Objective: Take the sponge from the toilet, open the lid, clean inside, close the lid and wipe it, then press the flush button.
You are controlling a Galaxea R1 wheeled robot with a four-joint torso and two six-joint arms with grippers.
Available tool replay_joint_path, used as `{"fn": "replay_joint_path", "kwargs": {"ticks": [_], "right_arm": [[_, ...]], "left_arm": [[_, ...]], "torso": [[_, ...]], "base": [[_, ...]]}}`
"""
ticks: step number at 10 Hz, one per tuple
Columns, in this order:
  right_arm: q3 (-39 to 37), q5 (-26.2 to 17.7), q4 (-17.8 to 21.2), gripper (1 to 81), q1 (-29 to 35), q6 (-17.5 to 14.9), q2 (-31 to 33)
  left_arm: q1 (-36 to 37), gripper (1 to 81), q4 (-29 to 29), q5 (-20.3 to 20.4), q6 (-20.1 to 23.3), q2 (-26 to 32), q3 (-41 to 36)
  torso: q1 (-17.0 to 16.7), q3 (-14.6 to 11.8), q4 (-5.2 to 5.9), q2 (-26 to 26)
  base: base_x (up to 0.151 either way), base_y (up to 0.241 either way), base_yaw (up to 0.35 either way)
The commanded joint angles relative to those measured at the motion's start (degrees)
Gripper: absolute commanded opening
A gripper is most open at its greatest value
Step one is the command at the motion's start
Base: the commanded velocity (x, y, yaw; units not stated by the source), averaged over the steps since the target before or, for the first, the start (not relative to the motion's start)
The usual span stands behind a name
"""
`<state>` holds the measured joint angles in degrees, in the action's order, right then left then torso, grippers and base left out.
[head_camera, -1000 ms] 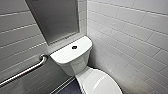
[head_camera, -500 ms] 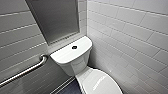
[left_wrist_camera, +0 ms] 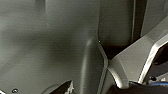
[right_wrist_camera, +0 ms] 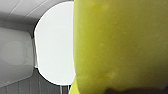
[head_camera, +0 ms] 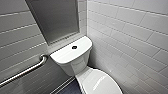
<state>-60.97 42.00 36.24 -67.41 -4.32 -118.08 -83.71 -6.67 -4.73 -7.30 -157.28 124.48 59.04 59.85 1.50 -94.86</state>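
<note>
The white toilet (head_camera: 72,60) stands in the corner, with the round dark flush button (head_camera: 74,47) in the middle of its tank top. Its oval lid (head_camera: 100,82) lies closed over the bowl. In the right wrist view the yellow sponge (right_wrist_camera: 120,45) looms very close to the camera, held in my right gripper above the white lid (right_wrist_camera: 53,50). The tank (right_wrist_camera: 15,55) lies beyond the lid. The left wrist view looks onto dark grey parts of my own body, with nothing held.
A steel grab bar (head_camera: 25,71) runs along the tiled wall left of the tank. A grey panel (head_camera: 55,20) sits above the tank. White tiled wall (head_camera: 130,37) closes the right side. Dark floor (head_camera: 71,88) shows left of the bowl.
</note>
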Motion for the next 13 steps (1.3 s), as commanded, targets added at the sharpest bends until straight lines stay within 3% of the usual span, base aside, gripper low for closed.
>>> {"fn": "replay_joint_path", "kwargs": {"ticks": [1,5,7,10,13], "right_arm": [[6.13,-1.74,7.84,1.0,10.04,-11.3,0.11],[4.38,-1.83,24.81,1.0,25.24,-23.97,-8.86],[0.62,-1.83,32.2,1.0,31.22,-28.1,-13.68],[-12.98,-11.73,38.8,1.0,38.08,-28.56,-20.45],[-27.52,-21.77,40.84,1.0,42.22,-28.47,-26.53]], "left_arm": [[-0.71,81.1,-0.1,-4.59,0.44,0.91,-1.25],[-0.71,81.1,-0.1,-4.5,0.36,0.91,-1.08],[-0.71,81.1,-0.1,-4.5,0.36,1.08,-0.99],[-0.71,81.1,-0.1,-4.5,0.36,1.18,-0.9],[-0.71,81.1,-0.1,-4.59,0.27,1.26,-0.81]], "torso": [[0.0,-0.02,0.0,0.0],[0.0,-0.02,0.0,0.0],[0.0,0.0,0.0,0.0],[0.0,0.0,0.0,0.0],[0.0,0.0,0.0,0.0]], "base": [[0.0,0.0,0.0],[0.0,0.0,0.0],[0.0,0.0,0.0],[0.0,0.0,0.0],[0.0,0.0,0.0]]}}
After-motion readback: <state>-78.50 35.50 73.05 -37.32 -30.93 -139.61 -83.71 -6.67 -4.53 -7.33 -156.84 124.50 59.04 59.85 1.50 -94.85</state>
